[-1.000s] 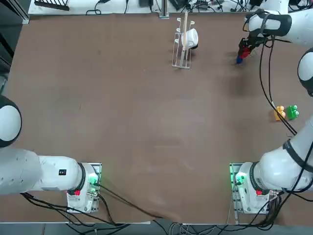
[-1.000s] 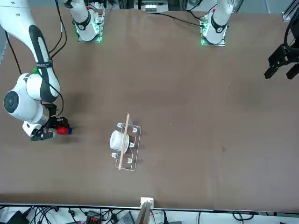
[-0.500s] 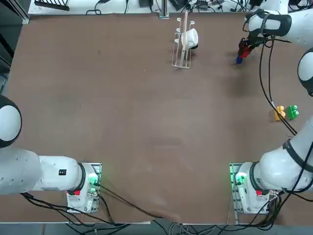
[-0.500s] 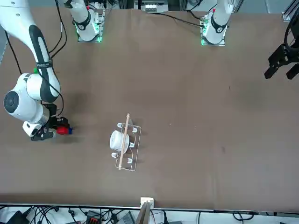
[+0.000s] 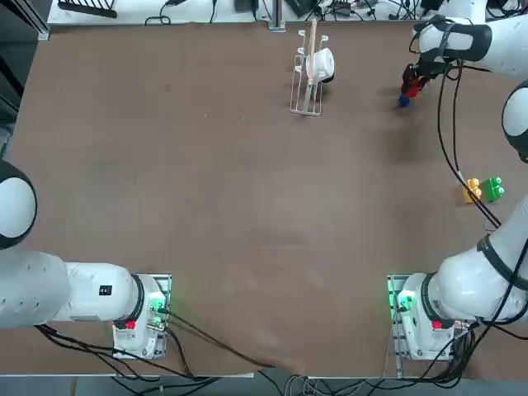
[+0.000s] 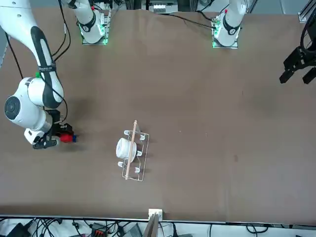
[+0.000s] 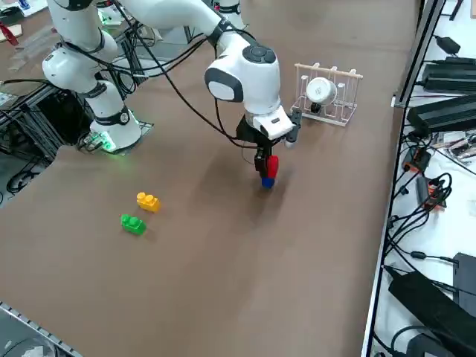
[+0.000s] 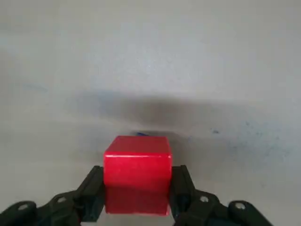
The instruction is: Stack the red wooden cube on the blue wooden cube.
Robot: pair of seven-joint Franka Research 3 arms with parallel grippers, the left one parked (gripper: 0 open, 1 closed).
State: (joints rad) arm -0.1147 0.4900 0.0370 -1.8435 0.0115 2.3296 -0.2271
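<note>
right wrist view: the right gripper [image 8: 137, 197] is clamped on the red cube [image 8: 137, 173], one finger pressed against each side face. only a thin sliver of the blue cube [image 8: 143, 134] shows past the red cube's upper edge.

right side view: the gripper points straight down, the red cube [image 7: 271, 166] sits directly above the blue cube [image 7: 267, 181], and the blue cube hangs clear of the table [image 7: 223, 245]. the two look touching, though the seam is too small to confirm.

top view: the pair is held near the table's far edge, toward the far right corner, red [image 5: 412, 86] over blue [image 5: 403, 101]. a wire rack [image 5: 307, 74] holding a white cup [image 5: 320, 63] stands by the far edge, around its middle, apart from the cubes. an orange block [image 5: 472, 190] and a green block [image 5: 493, 189] lie just beside each other near the right edge, about halfway along it, well apart from the stack.

front view: the red cube [image 6: 65, 138] shows between the fingers, with blue [image 6: 73, 138] just beside it.
</note>
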